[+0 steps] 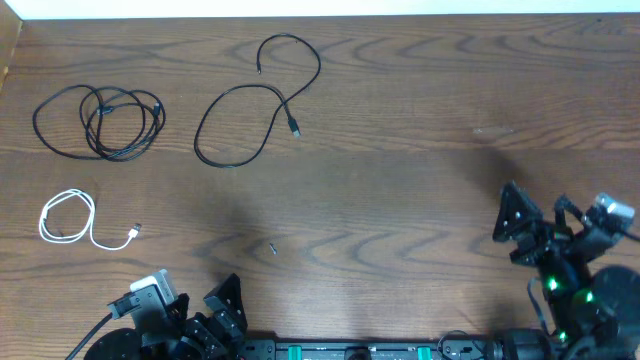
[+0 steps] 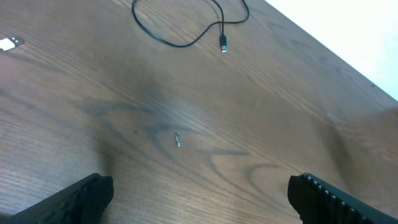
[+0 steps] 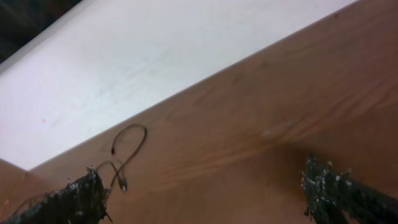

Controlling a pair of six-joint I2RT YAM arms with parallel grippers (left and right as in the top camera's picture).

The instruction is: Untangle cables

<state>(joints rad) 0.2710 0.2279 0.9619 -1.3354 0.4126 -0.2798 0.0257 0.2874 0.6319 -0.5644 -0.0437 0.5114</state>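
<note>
Well ahead of my wide-open, empty left pincer (image 2: 202, 186) lies a thin black looped cable (image 2: 179, 45); my right pincer (image 3: 202, 183) gapes empty too.

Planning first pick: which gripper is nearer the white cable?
Left. The left gripper is at the near edge, just right of the white cable; the right gripper is far off on the opposite side.
</note>
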